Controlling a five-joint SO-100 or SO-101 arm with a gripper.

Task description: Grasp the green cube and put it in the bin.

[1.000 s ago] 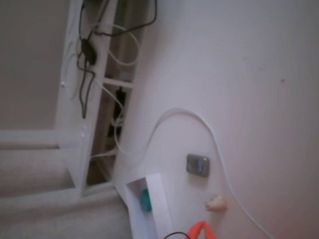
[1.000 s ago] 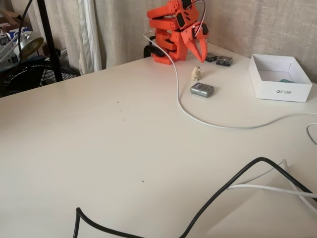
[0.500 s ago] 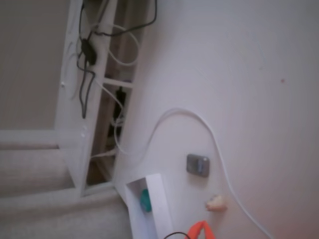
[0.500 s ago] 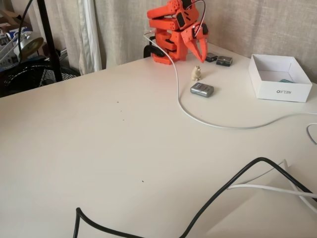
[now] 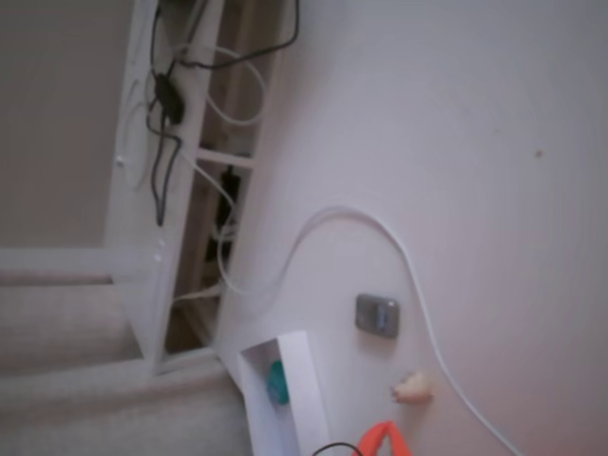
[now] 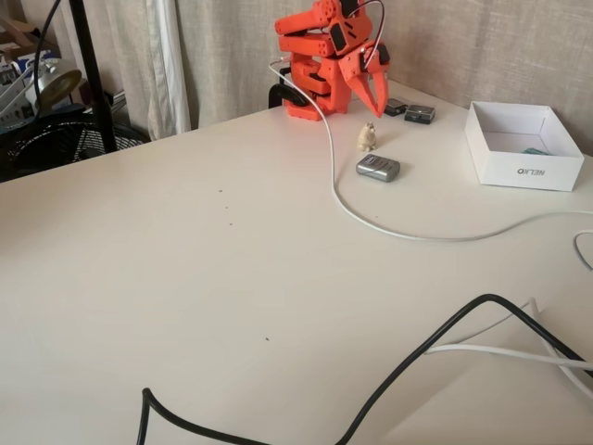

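The green cube [image 5: 276,382] lies inside the bin [image 6: 519,171], only a sliver of it [image 6: 533,151] showing over the near wall in a fixed view. The orange arm [image 6: 326,51] is folded back at the far edge of the counter [image 6: 232,278], well apart from the bin, its fingers [image 6: 369,95] pointing down, slightly apart and empty. A beige lump [image 6: 368,137] and a grey square [image 6: 378,167] sit beside a white cable [image 6: 345,209]
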